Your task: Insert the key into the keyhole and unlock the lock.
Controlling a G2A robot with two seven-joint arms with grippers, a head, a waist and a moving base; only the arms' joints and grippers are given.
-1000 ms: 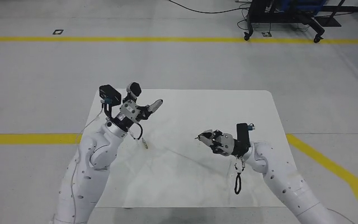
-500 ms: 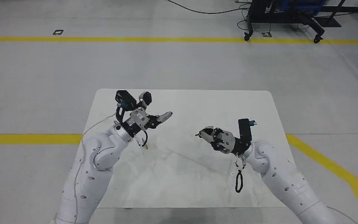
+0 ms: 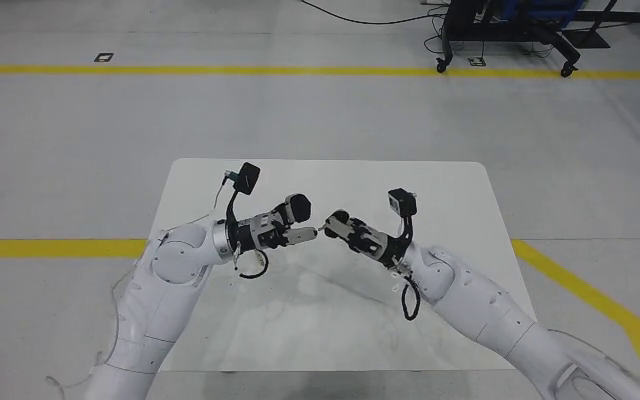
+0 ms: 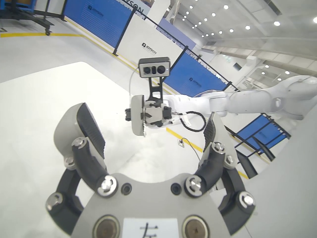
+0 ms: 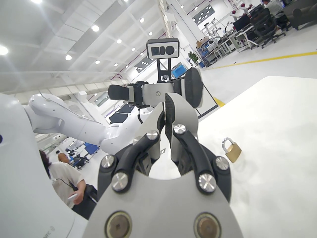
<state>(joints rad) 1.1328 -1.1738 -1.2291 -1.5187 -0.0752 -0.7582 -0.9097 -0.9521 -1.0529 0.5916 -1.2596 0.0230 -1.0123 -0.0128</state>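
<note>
Key [image 4: 144, 132], likely the thin metal sliver poking out, is pinched at the tips of the right pincer [image 5: 165, 100], whose fingers [image 5: 171, 110] are pressed together above the white counter [image 5: 272, 125]. On the counter below the left pincer lies the brass padlock [image 5: 232, 149], flat, its shackle seated, with nothing touching it. Beyond, the left pincer [image 3: 303, 222] faces the right one almost tip to tip, its fingers [image 4: 84, 120] spread wide apart and holding nothing.

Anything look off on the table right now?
Nothing damaged. The padlock lies flat on the table, untouched, while the open left gripper faces the shut right gripper in the air, away from it.
</note>
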